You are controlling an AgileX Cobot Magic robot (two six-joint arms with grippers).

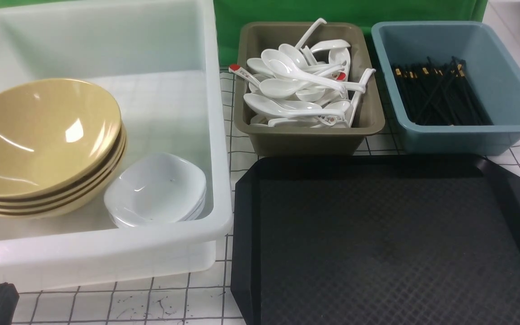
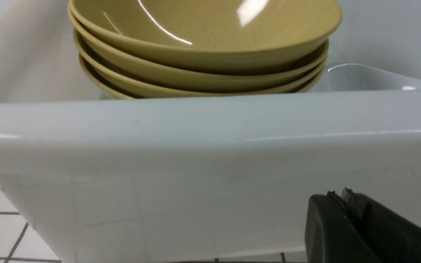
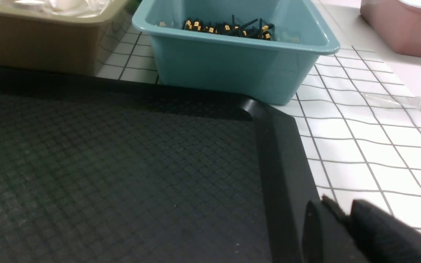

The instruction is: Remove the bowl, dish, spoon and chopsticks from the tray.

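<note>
Front view: you see the black tray (image 1: 391,253) lying bare at near right, its crosshatch surface carrying nothing. To its left stands the white bin (image 1: 106,253), holding a stack of mustard bowls with the top bowl (image 1: 39,135) tilted toward the left, and just beside it on the right a stack of white dishes, top dish (image 1: 156,187). Beyond the tray, the brown bin (image 1: 368,122) is heaped with white spoons (image 1: 296,85), some with red-marked handles, and the blue bin (image 1: 499,90) to its right holds black chopsticks (image 1: 436,90) with gold bands. A dark part of the left arm shows at the near left corner. Left wrist view: you look over the near wall of the white bin at the bowl stack, with the left gripper (image 2: 345,195) low against that wall, its jaws pressed together on nothing. Right wrist view: the right gripper (image 3: 342,212) sits at the tray's right rim over the gridded tabletop (image 3: 371,146); its jaws appear nearly together and empty, though you cannot tell for sure from this angle.
</note>
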